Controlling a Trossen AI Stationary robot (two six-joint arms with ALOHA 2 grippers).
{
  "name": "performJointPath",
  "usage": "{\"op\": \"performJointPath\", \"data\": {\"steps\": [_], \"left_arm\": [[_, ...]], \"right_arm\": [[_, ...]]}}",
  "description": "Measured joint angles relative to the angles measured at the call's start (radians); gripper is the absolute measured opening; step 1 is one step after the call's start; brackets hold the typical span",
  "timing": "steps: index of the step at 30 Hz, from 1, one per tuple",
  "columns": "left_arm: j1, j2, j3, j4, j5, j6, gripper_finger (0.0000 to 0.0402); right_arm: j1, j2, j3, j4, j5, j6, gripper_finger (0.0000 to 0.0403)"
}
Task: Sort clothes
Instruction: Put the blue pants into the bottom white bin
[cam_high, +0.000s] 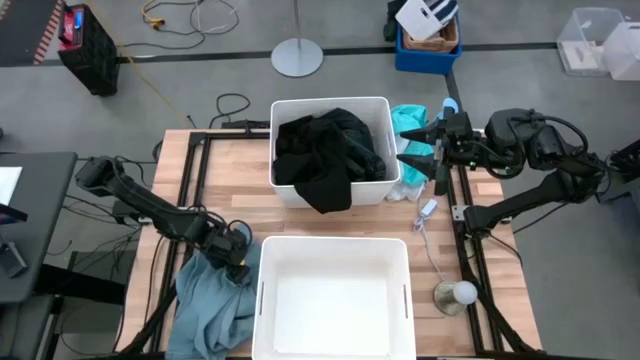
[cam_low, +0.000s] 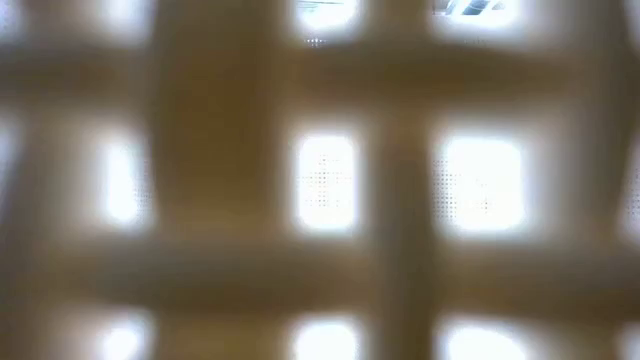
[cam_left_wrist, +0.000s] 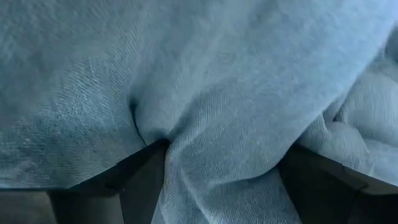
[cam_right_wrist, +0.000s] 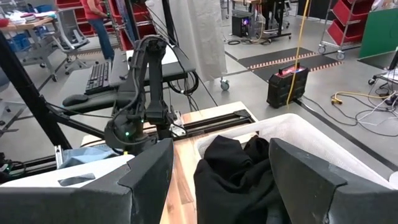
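A dusty blue-grey garment (cam_high: 208, 302) lies bunched at the table's near left corner and hangs partly over the edge. My left gripper (cam_high: 236, 250) is down on its upper part, part open on the cloth (cam_left_wrist: 224, 124). Black clothes (cam_high: 325, 152) fill the far white bin (cam_high: 380, 108), one piece draped over its near wall. A turquoise garment (cam_high: 408, 120) lies just right of that bin. My right gripper (cam_high: 418, 160) is open and empty beside the bin's right wall, above the turquoise cloth; its own view (cam_right_wrist: 227, 177) looks across the black clothes (cam_right_wrist: 239, 168). My left gripper has a bunched fold of the blue-grey garment (cam_left_wrist: 217, 180) between its two open fingers (cam_left_wrist: 140, 180), with creases running into the fingertips. How many layers there are, I cannot tell. The rest of the garment lies on the table and over its edge.
An empty white bin (cam_high: 335, 245) stands at the near middle, right beside my left gripper. A white cable (cam_high: 425, 215) and a round white object (cam_high: 463, 292) lie on the right side. A blue-capped bottle (cam_high: 449, 105) shows by my right arm. A lattice bin wall fills the low view.
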Motion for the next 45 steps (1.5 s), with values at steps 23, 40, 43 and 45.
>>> {"op": "performJointPath", "data": {"steps": [23, 40, 43, 45], "left_arm": [[0.005, 0.085, -0.057, 0.003, -0.132, -0.011, 0.0037], [-0.033, -0.174, 0.449, -0.661, -0.651, 0.04, 0.0037], [-0.044, -0.194, 0.558, -0.703, -0.756, 0.115, 0.0037], [-0.05, -0.195, 0.632, -0.701, -0.807, 0.199, 0.0037]], "right_arm": [[0.0, 0.0, 0.0, 0.004, 0.003, 0.01, 0.0281], [0.0, 0.0, 0.0, 0.009, 0.003, 0.011, 0.0281], [0.0, 0.0, 0.0, 0.014, 0.003, 0.01, 0.0281], [0.0, 0.0, 0.0, 0.013, 0.003, 0.01, 0.0281]]}}
